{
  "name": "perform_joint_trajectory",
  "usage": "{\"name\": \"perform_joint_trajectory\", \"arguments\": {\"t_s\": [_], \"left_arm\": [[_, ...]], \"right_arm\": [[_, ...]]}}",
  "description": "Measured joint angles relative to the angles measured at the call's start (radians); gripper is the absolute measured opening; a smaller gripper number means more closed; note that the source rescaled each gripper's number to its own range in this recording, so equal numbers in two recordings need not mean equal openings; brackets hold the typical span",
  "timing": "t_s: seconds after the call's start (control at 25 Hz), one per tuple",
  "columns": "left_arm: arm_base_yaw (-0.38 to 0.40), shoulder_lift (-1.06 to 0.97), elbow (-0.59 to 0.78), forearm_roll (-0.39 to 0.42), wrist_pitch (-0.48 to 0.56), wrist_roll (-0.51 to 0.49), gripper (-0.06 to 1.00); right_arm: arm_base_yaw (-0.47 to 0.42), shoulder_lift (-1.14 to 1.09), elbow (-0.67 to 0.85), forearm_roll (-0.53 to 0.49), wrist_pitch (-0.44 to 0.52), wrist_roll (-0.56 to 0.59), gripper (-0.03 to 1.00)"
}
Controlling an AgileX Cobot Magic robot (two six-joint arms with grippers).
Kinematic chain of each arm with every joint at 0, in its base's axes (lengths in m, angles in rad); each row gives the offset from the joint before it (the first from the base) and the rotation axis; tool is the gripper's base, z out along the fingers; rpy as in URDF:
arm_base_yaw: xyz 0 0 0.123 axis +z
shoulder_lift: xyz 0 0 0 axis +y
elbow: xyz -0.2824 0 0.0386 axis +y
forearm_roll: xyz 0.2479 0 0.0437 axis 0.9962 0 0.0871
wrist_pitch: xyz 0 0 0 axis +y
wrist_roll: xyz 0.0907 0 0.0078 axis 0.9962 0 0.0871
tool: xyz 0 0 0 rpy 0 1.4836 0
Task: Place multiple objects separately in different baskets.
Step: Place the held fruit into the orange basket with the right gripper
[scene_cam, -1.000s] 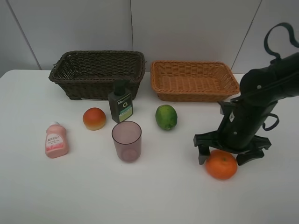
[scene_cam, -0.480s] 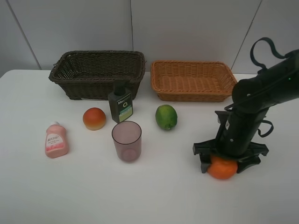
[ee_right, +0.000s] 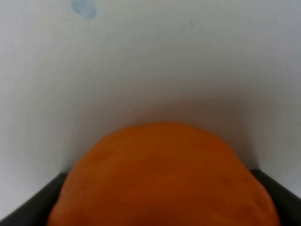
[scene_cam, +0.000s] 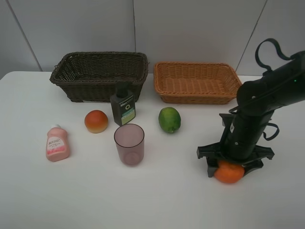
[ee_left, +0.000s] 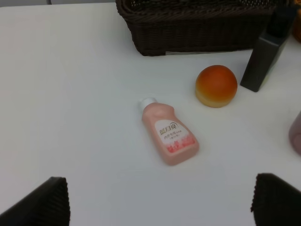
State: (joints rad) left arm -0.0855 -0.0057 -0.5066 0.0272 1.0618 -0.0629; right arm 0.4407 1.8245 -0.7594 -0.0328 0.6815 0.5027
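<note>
Ext. high view: my R gripper [scene_cam: 230, 167] is down on the surface [scene_cam: 157, 200], front-right area, jaws straddling the orange mandarin [scene_cam: 229, 174], one finger each side. Mandarin sits on the surface betw. the fingers. Clamped or just bracketing: cannot tell from this angle. Dark brown basket [scene_cam: 100, 88] at rear left, light tan basket [scene_cam: 198, 98] just beside it at rear right; no task item visible in either. Green lime [scene_cam: 169, 119] in front of the tan basket. Dark green bottle [scene_cam: 123, 107] upright, close in front of the dark basket. Peach-like fruit [scene_cam: 96, 121] near the bottle, on its left. Purple cup [scene_cam: 129, 144] upright, in front of the bottle. Pink bottle [scene_cam: 57, 143] lying flat, furthest left.

L wrist view: my L gripper [ee_left: 160, 202] is released, fingertips wide apart, nothing betw. them, above bare surface. Pink bottle lies ahead, cap twd. the dark basket; peach and dark bottle beyond it.

R wrist view: mandarin fills the lower half of the frame betw. my dark fingers [ee_right: 28, 207]. Contact appears close on both sides; firm grasp not confirmable.
</note>
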Motion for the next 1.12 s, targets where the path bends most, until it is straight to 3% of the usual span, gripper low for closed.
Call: {"name": "perform_joint_trajectory", "arguments": {"t_s": [0.92, 1.12], "left_arm": [[0.000, 0.000, 0.000, 0.000, 0.000, 0.000, 1.00], [0.000, 0.000, 0.000, 0.000, 0.000, 0.000, 1.00]], "right_arm": [[0.000, 0.000, 0.000, 0.000, -0.004, 0.000, 0.30], [0.000, -0.003, -0.040, 0.001, 0.037, 0.000, 0.30]]}}
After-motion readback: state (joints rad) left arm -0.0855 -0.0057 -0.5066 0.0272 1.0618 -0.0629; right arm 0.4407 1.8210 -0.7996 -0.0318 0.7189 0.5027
